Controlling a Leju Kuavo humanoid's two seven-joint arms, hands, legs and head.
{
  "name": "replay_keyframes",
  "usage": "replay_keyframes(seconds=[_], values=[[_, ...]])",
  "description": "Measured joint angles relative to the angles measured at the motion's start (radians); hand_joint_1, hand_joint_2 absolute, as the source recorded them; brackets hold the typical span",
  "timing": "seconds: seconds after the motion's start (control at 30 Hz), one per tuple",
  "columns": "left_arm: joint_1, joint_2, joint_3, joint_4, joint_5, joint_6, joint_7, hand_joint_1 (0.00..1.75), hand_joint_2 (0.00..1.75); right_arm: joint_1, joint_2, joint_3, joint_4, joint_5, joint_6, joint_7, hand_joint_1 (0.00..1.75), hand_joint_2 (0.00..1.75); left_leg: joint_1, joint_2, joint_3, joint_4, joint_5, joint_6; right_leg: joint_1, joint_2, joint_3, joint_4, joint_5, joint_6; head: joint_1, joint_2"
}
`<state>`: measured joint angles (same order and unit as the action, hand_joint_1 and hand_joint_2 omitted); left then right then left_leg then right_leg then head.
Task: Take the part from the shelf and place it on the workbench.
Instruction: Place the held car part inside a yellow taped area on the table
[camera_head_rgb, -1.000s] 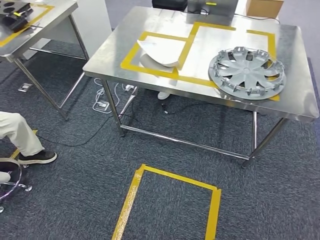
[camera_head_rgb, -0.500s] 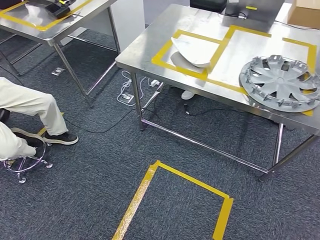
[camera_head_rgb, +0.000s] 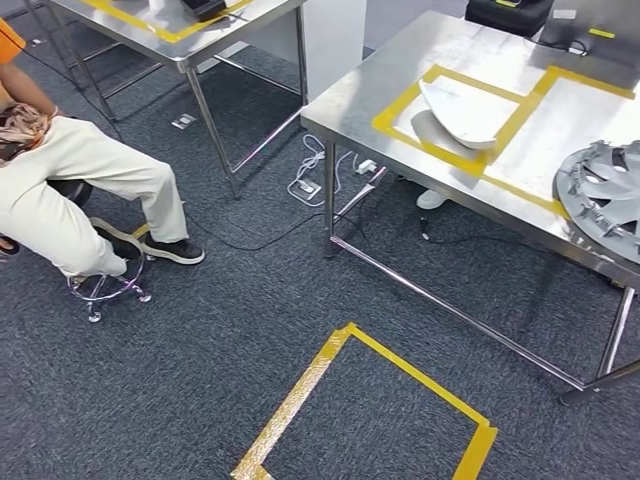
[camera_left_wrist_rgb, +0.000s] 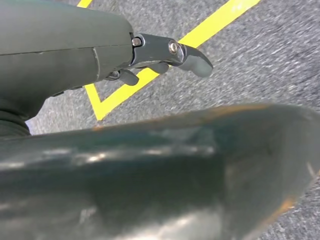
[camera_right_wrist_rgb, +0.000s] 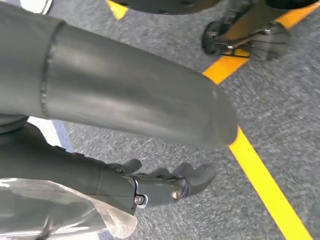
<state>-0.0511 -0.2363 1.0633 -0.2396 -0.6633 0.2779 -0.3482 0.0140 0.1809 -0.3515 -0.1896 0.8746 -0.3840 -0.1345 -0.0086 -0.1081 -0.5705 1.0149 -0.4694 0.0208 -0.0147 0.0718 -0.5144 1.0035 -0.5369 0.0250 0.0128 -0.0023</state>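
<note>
Hanging over the grey carpet (camera_head_rgb: 226, 330), left hand (camera_left_wrist_rgb: 113, 50): fingers (camera_left_wrist_rgb: 188, 56) stretched out and released, nothing in them, yellow tape on the floor beneath
Right hand (camera_right_wrist_rgb: 151, 187): fingers (camera_right_wrist_rgb: 196, 177) loosely extended and released, grasping nothing, thick thumb (camera_right_wrist_rgb: 132, 90) alongside, carpet and yellow tape below
Floor marking (camera_head_rgb: 415, 375): square outline of yellow tape on the carpet, nearest item in the head view
Person (camera_head_rgb: 83, 190): seated at left on a wheeled stool (camera_head_rgb: 106, 290), pale trousers, dark shoes
Cables (camera_head_rgb: 309, 185): white leads and a power strip on the carpet under the left end of the steel table
White shoe (camera_head_rgb: 432, 199): on the floor beneath the same table, farther back
Tabletop (camera_head_rgb: 362, 95): steel, at right, marked with yellow tape rectangles (camera_head_rgb: 400, 100)
White curved part (camera_head_rgb: 468, 112): lying on the tabletop inside the left tape rectangle, well apart from both hands
Wheel cover (camera_head_rgb: 604, 185): silver, on the tabletop at the right, cut off by the picture's edge
Second table (camera_head_rgb: 226, 35): steel, far left, yellow tape on its top
</note>
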Motion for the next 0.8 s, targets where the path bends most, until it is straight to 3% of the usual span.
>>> replay_keyframes(seconds=[0.03,0.1,0.17,0.23,0.27,0.3,0.33,0.4,0.47,0.53,0.57,0.63,0.67,0.73,0.77,0.8], values=[[0.001,0.0,0.001,0.0,-0.001,0.001,0.0,0.0,0.0,0.0,0.0,0.003,0.0,0.002,0.0,0.001,0.0,0.0,0.002,-0.003,-0.004,0.001,0.001,-0.006,0.0,-0.012,0.002,0.0,0.003,-0.006,0.0,0.0],[0.004,0.001,0.002,0.0,-0.001,0.002,0.001,0.0,0.0,-0.001,0.0,0.005,0.0,0.004,0.0,0.001,0.0,0.0,0.001,0.029,-0.02,0.035,-0.021,-0.017,-0.002,-0.036,0.005,-0.005,0.008,-0.019,-0.004,0.0],[0.002,0.001,0.003,0.0,-0.001,0.002,0.001,0.0,0.0,0.0,0.0,0.006,0.0,0.002,0.0,0.0,0.0,0.0,0.002,0.078,-0.069,0.143,-0.08,-0.029,-0.003,-0.065,0.007,-0.008,0.007,-0.027,-0.009,0.0],[0.0,0.001,0.003,0.0,-0.001,0.002,0.001,0.0,0.0,0.002,-0.001,0.006,0.0,-0.01,-0.001,0.001,0.0,0.0,0.007,0.094,-0.124,0.261,-0.127,-0.037,-0.002,-0.095,0.007,-0.008,0.005,-0.03,-0.01,0.0],[0.001,0.001,0.003,0.0,-0.002,0.002,0.002,0.0,0.0,0.002,-0.001,0.006,0.0,-0.017,-0.001,0.001,0.0,0.0,0.009,0.096,-0.132,0.282,-0.125,-0.039,-0.002,-0.11,0.008,-0.007,0.003,-0.03,-0.01,0.0],[0.003,0.002,0.004,0.0,-0.002,0.002,0.004,0.0,0.0,0.001,-0.001,0.006,0.0,-0.022,-0.001,0.001,0.0,0.0,0.011,0.098,-0.12,0.261,-0.105,-0.039,-0.002,-0.122,0.009,-0.007,0.002,-0.029,-0.011,0.0],[0.004,0.002,0.004,0.0,-0.004,0.002,0.005,0.0,0.0,-0.001,-0.001,0.005,0.0,-0.024,-0.001,0.001,0.0,0.0,0.011,0.105,-0.091,0.207,-0.071,-0.036,-0.002,-0.134,0.012,-0.007,0.001,-0.027,-0.011,0.0],[0.004,0.003,0.004,0.0,-0.006,0.0,0.007,0.0,0.0,-0.004,-0.001,0.005,0.0,-0.022,-0.001,0.0,0.0,0.0,0.003,0.15,-0.02,0.067,-0.018,-0.024,0.0,-0.153,0.016,-0.007,-0.004,-0.021,-0.011,0.0],[0.001,0.002,0.004,0.0,-0.006,-0.002,0.007,0.0,0.0,-0.007,-0.001,0.005,0.0,-0.019,-0.003,-0.001,0.0,0.0,-0.008,0.183,0.009,0.001,-0.008,-0.012,0.004,-0.172,0.018,-0.006,-0.01,-0.011,-0.011,0.0],[0.002,0.002,0.004,0.0,-0.007,-0.002,0.007,0.0,0.0,-0.011,-0.001,0.005,0.0,-0.018,-0.005,-0.002,0.0,0.0,-0.01,0.169,0.008,-0.005,-0.008,-0.003,0.006,-0.191,0.022,-0.008,-0.014,0.0,-0.01,0.0],[0.004,0.002,0.004,0.0,-0.007,-0.003,0.007,0.0,0.0,-0.013,-0.001,0.005,0.0,-0.017,-0.005,-0.002,0.0,0.0,-0.008,0.158,0.008,-0.008,-0.006,0.002,0.005,-0.185,0.021,-0.004,-0.021,0.005,-0.008,0.0],[0.005,0.003,0.005,0.0,-0.007,-0.004,0.007,0.0,0.0,-0.016,-0.001,0.005,0.0,-0.014,-0.005,-0.004,0.0,0.0,-0.002,0.137,0.01,-0.016,0.001,0.014,0.003,-0.137,-0.004,0.056,-0.063,0.013,-0.003,0.0],[0.005,0.002,0.005,0.0,-0.007,-0.004,0.007,0.0,0.0,-0.015,-0.001,0.005,0.0,-0.013,-0.005,-0.004,0.0,0.0,-0.001,0.126,0.008,-0.017,0.002,0.018,0.002,-0.106,-0.034,0.118,-0.095,0.015,0.0,0.0],[0.004,0.002,0.005,0.0,-0.008,-0.006,0.007,0.0,0.0,-0.012,-0.001,0.005,0.0,-0.011,-0.003,-0.004,0.0,0.0,0.0,0.102,0.007,-0.016,0.003,0.022,0.002,-0.078,-0.1,0.248,-0.144,0.016,0.002,0.0],[0.005,0.002,0.005,0.0,-0.009,-0.006,0.007,0.0,0.0,-0.01,-0.001,0.005,0.0,-0.01,-0.002,-0.004,0.0,0.0,0.0,0.089,0.007,-0.016,0.003,0.023,0.002,-0.075,-0.12,0.28,-0.144,0.016,0.002,0.0],[0.005,0.001,0.005,0.0,-0.009,-0.006,0.007,0.0,0.0,-0.009,-0.001,0.005,0.0,-0.008,-0.002,-0.004,0.0,0.0,0.001,0.075,0.008,-0.015,0.003,0.022,0.002,-0.073,-0.122,0.271,-0.123,0.016,0.002,0.0]])
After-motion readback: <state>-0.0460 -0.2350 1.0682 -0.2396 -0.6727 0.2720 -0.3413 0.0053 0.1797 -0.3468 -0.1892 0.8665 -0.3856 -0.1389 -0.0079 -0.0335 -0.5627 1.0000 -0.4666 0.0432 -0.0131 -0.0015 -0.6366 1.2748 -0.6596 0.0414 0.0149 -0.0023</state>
